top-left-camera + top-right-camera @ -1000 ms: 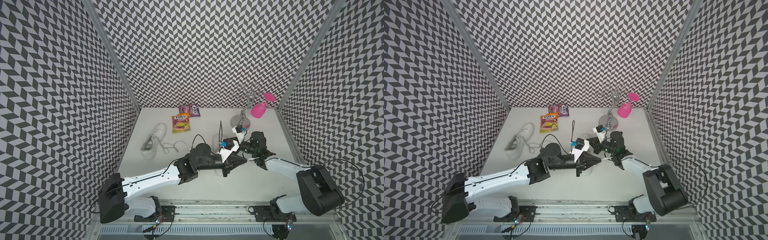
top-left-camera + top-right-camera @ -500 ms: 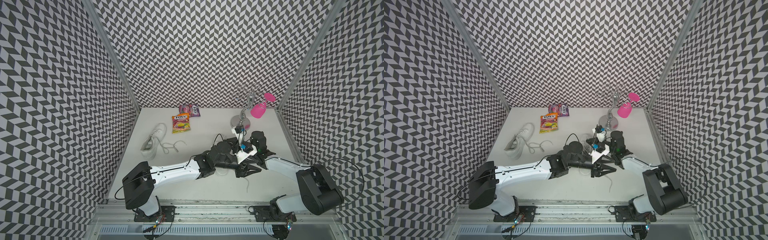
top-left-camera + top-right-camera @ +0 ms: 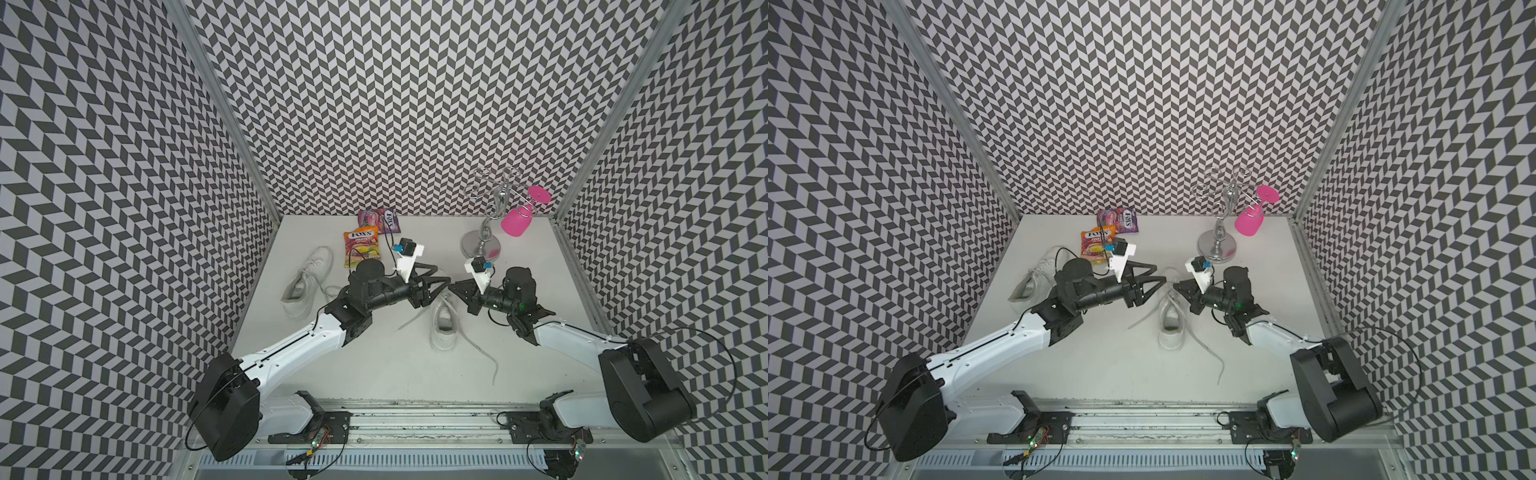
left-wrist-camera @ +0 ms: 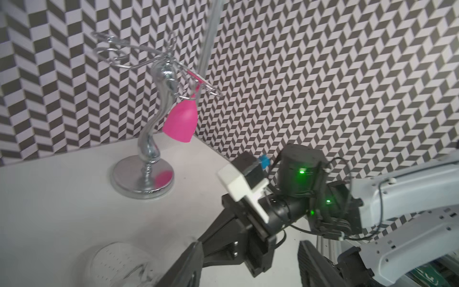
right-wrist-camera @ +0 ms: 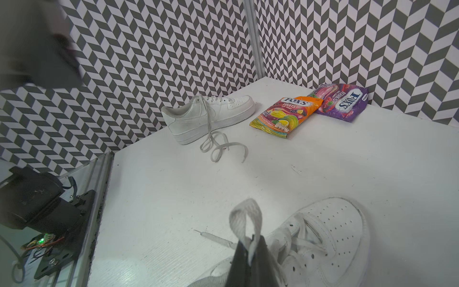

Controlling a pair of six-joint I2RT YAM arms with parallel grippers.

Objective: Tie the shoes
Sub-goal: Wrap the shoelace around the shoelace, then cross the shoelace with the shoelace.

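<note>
moved: since a second ago the left gripper (image 3: 440,281) has swung back toward frame centre and spread its jaws, which grasp nothing.
right gripper (image 3: 457,287): jaws clenched on a lace loop (image 5: 244,218) of the near shoe (image 3: 444,322).
far shoe (image 3: 306,280): centre-left in both top views, laces loose on the tabletop (image 3: 374,374).
handling: shoes light; laces soft, flat, slippery, so likely best pinched close to the knot.
containers: two candy bags (image 3: 360,247), upper centre, sealed; contents hidden.
</note>
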